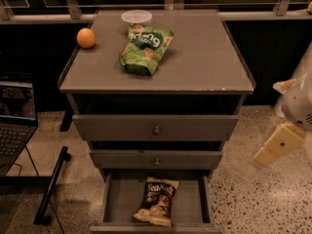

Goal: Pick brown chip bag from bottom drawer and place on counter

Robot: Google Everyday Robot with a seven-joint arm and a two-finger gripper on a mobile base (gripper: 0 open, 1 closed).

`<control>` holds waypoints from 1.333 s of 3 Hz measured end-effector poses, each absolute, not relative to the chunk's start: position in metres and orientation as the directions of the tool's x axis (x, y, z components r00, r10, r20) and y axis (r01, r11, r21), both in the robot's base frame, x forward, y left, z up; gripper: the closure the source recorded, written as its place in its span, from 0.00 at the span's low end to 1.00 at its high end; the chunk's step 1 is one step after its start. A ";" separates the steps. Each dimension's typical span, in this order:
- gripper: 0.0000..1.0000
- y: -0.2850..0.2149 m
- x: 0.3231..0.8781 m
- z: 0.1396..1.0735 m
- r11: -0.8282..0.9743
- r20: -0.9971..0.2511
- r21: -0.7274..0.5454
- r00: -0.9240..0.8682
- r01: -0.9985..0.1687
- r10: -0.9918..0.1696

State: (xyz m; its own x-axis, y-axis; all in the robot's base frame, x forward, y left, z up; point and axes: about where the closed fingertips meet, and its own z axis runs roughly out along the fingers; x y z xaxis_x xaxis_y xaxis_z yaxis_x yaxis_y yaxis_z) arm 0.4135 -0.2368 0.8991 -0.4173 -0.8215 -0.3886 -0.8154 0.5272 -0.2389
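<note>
The brown chip bag (156, 201) lies flat in the open bottom drawer (114, 199), a little right of its middle, with its "Sea Salt" lettering facing up. The counter (204, 57) is the grey top of the cabinet. My gripper (278, 145) hangs at the right edge of the view, beside the cabinet at about the height of the upper drawers. It is well apart from the bag and the drawer. The white arm (302, 104) above it is partly cut off by the frame.
A green chip bag (145, 48), an orange (86, 38) and a clear round lid (136, 17) sit on the counter's left and back. The two upper drawers (156, 128) are closed. A laptop (14, 126) and a black stand leg (51, 189) are at the left.
</note>
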 end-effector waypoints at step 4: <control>0.00 -0.249 0.445 0.840 0.688 -0.515 -0.260 -0.506 -0.677 -0.692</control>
